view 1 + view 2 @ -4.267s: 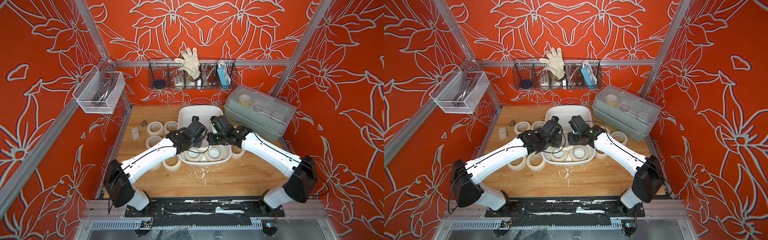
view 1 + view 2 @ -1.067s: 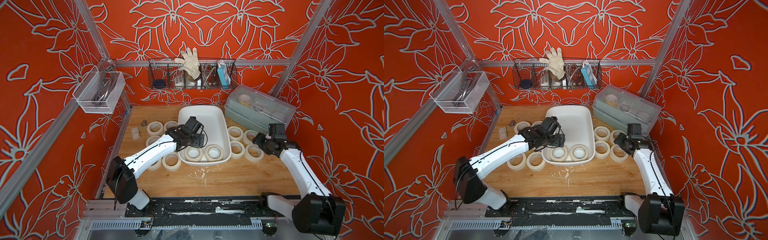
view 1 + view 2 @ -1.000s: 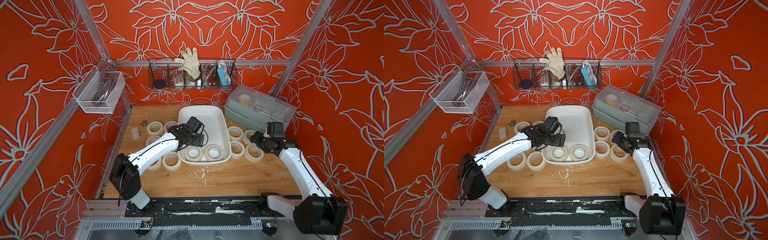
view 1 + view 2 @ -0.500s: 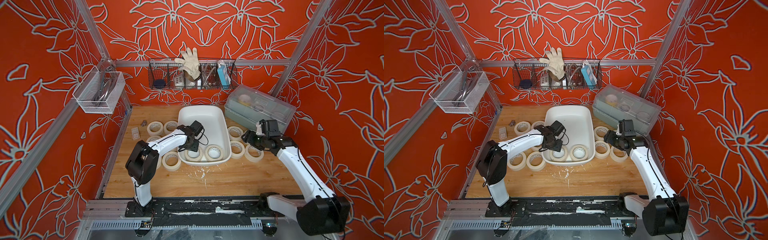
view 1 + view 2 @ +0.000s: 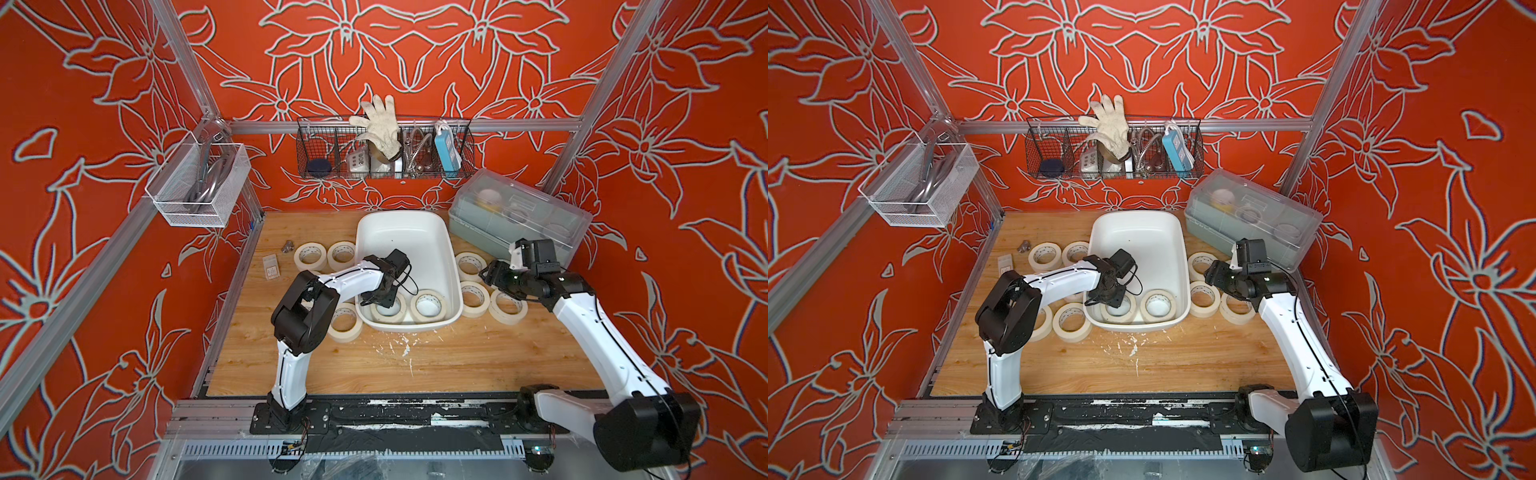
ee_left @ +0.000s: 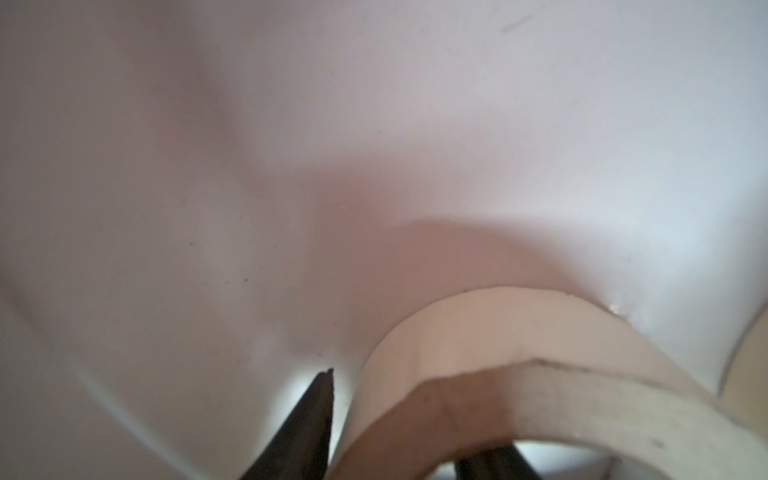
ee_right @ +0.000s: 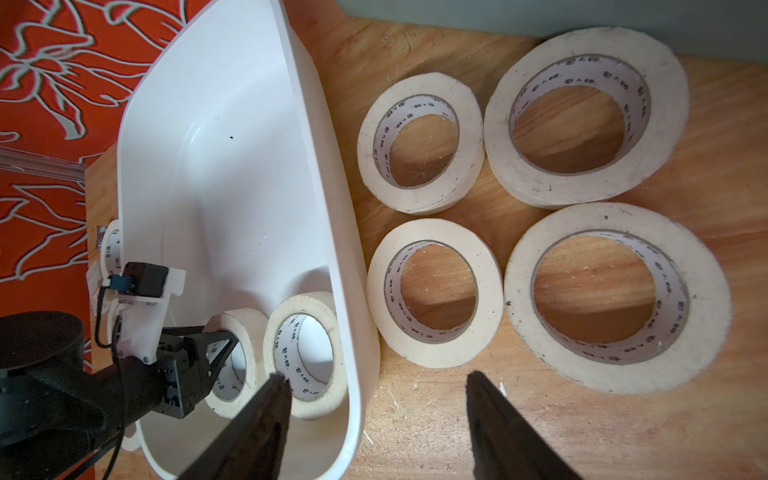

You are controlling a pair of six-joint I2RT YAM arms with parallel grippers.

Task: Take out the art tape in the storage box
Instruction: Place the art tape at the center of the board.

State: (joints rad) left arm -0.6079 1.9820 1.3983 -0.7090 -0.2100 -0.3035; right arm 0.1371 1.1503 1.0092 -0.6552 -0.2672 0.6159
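A pale wooden tabletop (image 5: 457,365) with side-to-side grain sits inside orange flower-patterned walls. At its middle back lies the storage box (image 5: 401,217) — a shallow white plastic tub, smooth and glossy, with rounded corners and a plain rim. To its right stands a grey-green box (image 5: 469,232) under a clear domed lid. Two white robot arms reach in from the near edge.

The art tape (image 7: 582,41) is cream paper wound in flat rings around white printed cores. Two rolls lie flat, side by side, at the near end of the tub. The left gripper (image 5: 381,300) is down over the left-hand roll (image 6: 478,332). Its dark tapered fingers (image 6: 311,415) straddle the ring's wall, one outside and one inside the core. They are parted, and a thin sliver of white shows between the outer finger and the tape. The second roll (image 7: 303,301) lies just beside it, untouched.

The right gripper (image 7: 374,415) hovers just outside the tub's right rim, fingers spread wide with nothing between them. Four more rolls (image 7: 432,230) lie flat on the wood ahead of it in a two-by-two block — others (image 5: 310,246) lie left of the tub.
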